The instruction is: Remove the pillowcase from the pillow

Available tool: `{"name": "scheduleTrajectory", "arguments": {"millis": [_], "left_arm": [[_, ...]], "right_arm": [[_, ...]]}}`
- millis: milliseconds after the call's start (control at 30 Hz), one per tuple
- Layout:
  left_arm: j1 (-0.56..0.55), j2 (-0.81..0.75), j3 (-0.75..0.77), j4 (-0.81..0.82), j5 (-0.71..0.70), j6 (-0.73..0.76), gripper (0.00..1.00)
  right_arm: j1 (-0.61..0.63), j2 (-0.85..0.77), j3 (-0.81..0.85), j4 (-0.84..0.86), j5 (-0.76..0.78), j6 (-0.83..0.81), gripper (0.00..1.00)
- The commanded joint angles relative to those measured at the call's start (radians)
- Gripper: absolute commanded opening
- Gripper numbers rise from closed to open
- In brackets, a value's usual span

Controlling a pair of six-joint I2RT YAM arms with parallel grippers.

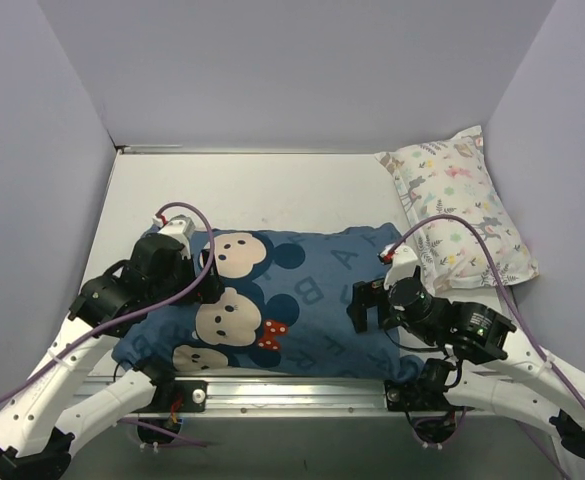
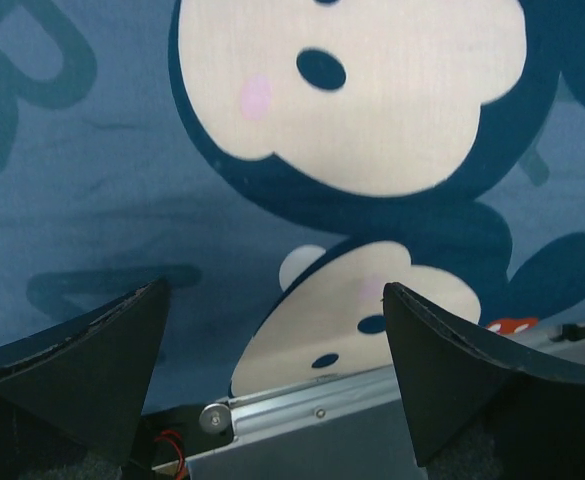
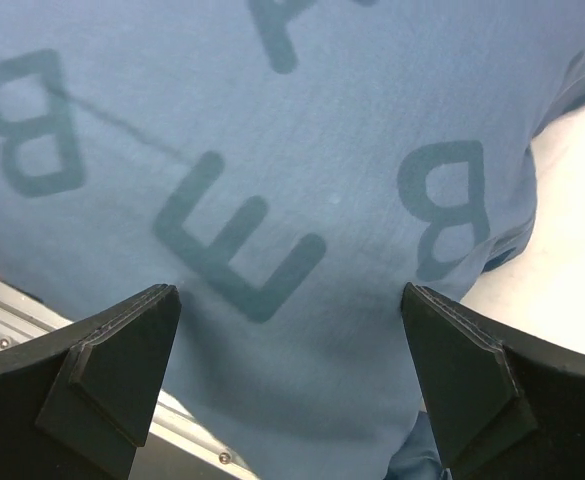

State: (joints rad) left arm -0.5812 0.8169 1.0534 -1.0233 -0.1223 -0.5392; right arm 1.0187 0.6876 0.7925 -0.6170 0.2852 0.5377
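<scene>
The metal rail [image 2: 302, 410] lies nearest, just under the spread, empty left tool [image 2: 274, 290], with the mouse-face pillowcase [image 2: 92, 200] lying beneath it and beneath the equally spread right tool [image 3: 290, 290], while only the overhead view shows the patterned pillow [image 1: 462, 205] beyond the right tool.

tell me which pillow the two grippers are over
The one in the dark navy-blue mouse-print fabric pillowcase, under the left gripper and right gripper. The white pastel animal-print pillow lies apart at the far right.
</scene>
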Motion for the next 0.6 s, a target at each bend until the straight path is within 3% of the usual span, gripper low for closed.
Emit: {"name": "scheduleTrajectory", "arguments": {"millis": [0,167,433,567], "left_arm": [[-0.002,-0.022,0.017,-0.069,0.073,0.007,0.98],[-0.003,-0.018,-0.024,-0.086,0.069,0.004,0.97],[-0.046,-0.002,-0.082,-0.008,0.021,-0.038,0.97],[-0.052,0.008,-0.098,0.012,0.018,-0.042,0.97]], "right_arm": [[0.024,0.013,0.083,-0.038,0.075,-0.042,1.0],[0.092,0.085,0.125,-0.026,0.091,-0.091,1.0],[0.392,0.348,0.244,0.046,0.276,-0.192,1.0],[0.501,0.498,0.315,0.108,0.341,-0.353,1.0]]}}
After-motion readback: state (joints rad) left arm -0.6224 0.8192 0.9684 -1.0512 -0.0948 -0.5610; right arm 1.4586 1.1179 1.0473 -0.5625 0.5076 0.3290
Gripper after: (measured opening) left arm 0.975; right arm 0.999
